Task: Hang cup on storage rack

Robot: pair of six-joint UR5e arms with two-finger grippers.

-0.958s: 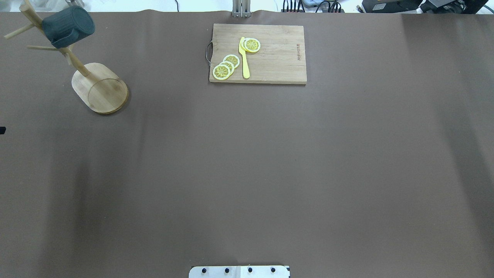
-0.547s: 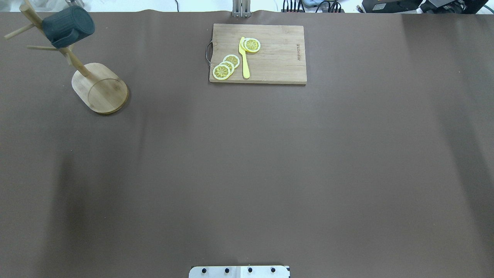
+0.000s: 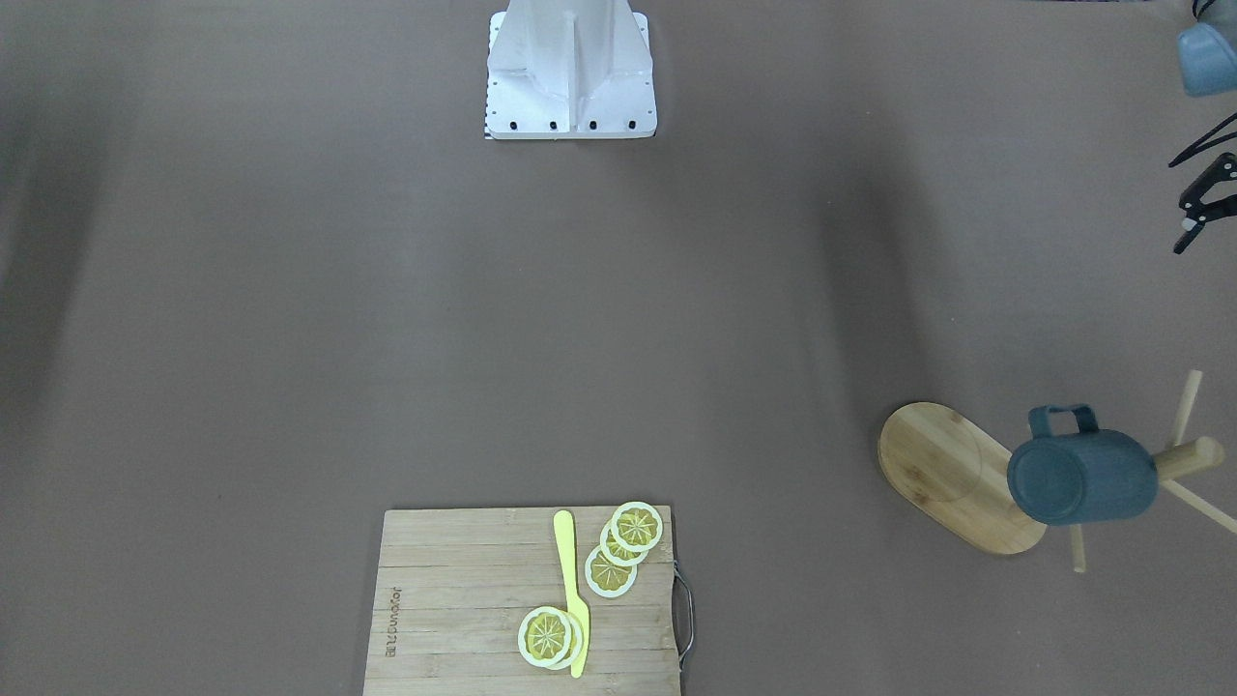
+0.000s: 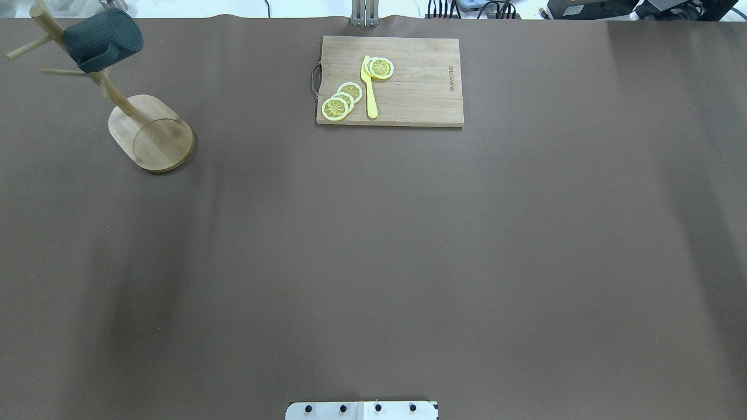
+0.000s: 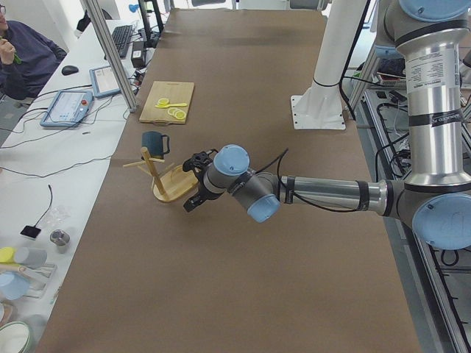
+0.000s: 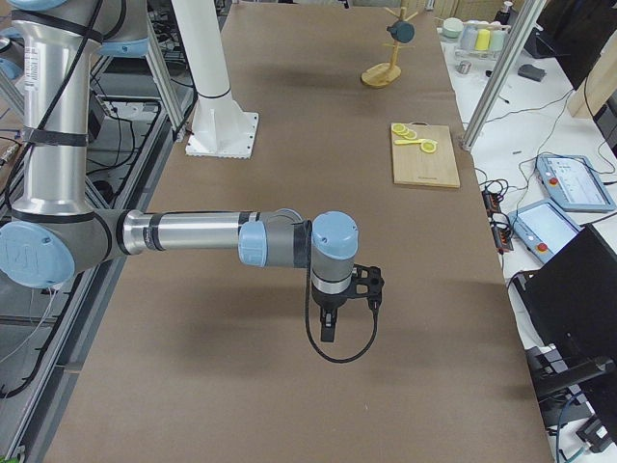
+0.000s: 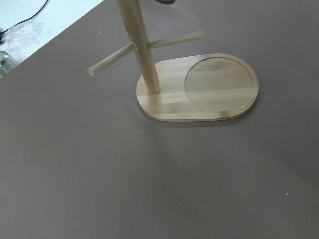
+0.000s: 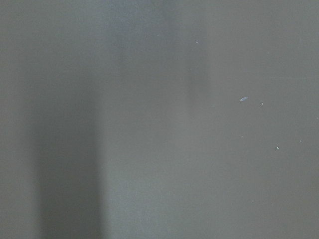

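The dark teal cup [image 4: 102,39] hangs on its side from a peg of the bamboo storage rack [image 4: 154,137] at the table's far left. It also shows in the front view [image 3: 1082,476] beside the rack's base [image 3: 942,469]. The left wrist view shows the rack's post and base [image 7: 209,94], and only a sliver of the cup. My left gripper [image 5: 193,193] hovers near the rack's base, away from the cup; a cut-off part of it [image 3: 1203,198] shows at the front view's edge. My right gripper [image 6: 328,323] hangs over bare table, far from the rack. I cannot tell either gripper's state.
A wooden cutting board [image 4: 408,87] lies at the far middle with lemon slices [image 4: 341,100] and a yellow knife [image 4: 369,87]. The robot's white base plate [image 4: 362,410] is at the near edge. Brown cloth covers the table.
A small dark bit of the left gripper at the overhead view's left edge has gone out of view. The cup and rack have not moved.
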